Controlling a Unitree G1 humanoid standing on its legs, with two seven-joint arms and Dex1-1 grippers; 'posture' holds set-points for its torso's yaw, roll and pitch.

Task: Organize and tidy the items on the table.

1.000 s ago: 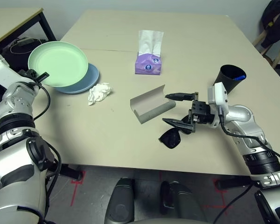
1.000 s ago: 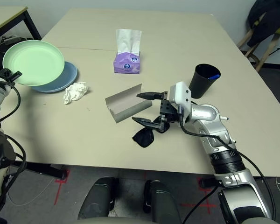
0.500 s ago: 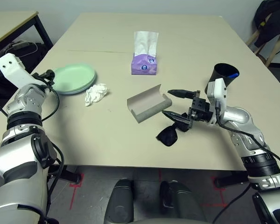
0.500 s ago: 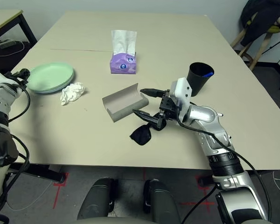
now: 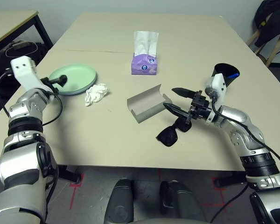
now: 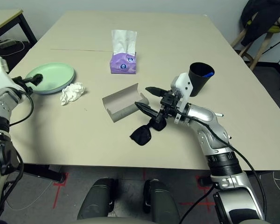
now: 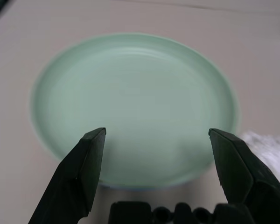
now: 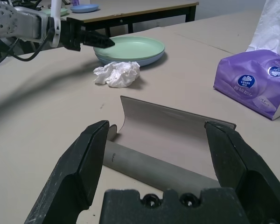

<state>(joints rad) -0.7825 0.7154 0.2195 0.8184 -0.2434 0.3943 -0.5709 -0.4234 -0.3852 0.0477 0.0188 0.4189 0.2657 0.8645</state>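
My left gripper [image 7: 156, 135] has let go of the green plate [image 5: 73, 78], now stacked left of the case [image 5: 147, 103]; fingers wide. My right gripper [image 5: 176, 99], wide, hovers over the sunglasses [image 5: 171, 133] just beside the case; it may knock them away.

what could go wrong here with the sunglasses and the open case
The right gripper is open just above the sunglasses, close to the open glasses case. A low approach might push the sunglasses toward the table's near edge or shove the case aside. The left gripper is open at the green plate's rim; a nudge could slide the stacked plates.
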